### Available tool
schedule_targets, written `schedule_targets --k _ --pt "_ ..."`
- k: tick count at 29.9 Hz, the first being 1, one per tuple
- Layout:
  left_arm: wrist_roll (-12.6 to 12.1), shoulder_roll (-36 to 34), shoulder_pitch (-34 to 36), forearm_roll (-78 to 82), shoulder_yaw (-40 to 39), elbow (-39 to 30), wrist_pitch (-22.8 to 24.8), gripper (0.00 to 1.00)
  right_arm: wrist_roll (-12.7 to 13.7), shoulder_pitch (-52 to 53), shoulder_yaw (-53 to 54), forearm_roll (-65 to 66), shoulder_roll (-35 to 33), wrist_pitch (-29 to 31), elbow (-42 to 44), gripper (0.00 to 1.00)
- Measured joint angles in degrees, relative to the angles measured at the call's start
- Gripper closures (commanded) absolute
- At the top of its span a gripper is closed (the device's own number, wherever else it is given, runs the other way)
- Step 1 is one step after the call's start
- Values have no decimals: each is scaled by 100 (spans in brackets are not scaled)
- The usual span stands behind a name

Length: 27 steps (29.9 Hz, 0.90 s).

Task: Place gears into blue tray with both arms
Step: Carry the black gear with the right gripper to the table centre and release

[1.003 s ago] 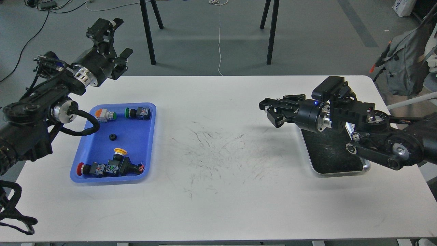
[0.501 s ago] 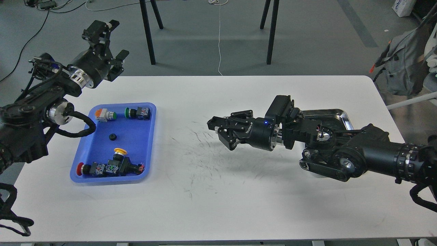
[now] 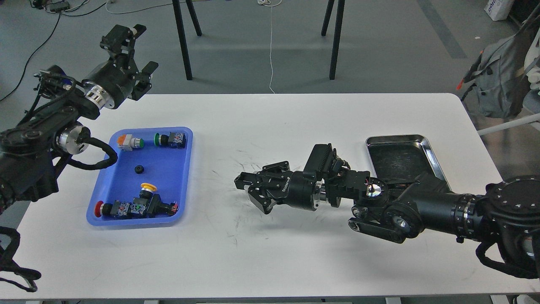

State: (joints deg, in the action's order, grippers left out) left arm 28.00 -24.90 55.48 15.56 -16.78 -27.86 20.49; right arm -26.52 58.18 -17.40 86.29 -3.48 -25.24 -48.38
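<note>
Gear [image 3: 139,169]: lies loose mid blue tray [image 3: 181,185], among push-button switches [image 3: 136,207].
Left gripper [image 3: 134,55]: you see its jaws spread, raised beyond the table's [image 3: 270,253] far edge.
Right gripper [image 3: 249,192]: points toward the tray; you cannot tell jaw state.
Steel tray [image 3: 434,160]: far right.

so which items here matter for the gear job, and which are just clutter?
Job:
- gear
- blue tray
- left gripper, right gripper

Clutter:
- push-button switches in the blue tray
- steel tray
- backpack

Bright even light, soft shadows, sharp
</note>
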Motion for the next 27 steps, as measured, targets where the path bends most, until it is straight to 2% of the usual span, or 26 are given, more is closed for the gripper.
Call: schedule_targets --k 7,20,24,27 --pt "0 -36 -2 0 0 -11 -5 0 -41 -199 -106 59 312 -87 311 99" --pt "0 -106 -71 0 0 -9 9 0 -73 -289 -161 64 349 -95 346 98" --pt "0 -110 -71 -2 -1 -9 8 0 -73 -289 -160 64 348 -71 338 90" --pt "0 -111 -72 -4 -1 -9 8 0 -80 -271 -162 61 349 -45 299 89"
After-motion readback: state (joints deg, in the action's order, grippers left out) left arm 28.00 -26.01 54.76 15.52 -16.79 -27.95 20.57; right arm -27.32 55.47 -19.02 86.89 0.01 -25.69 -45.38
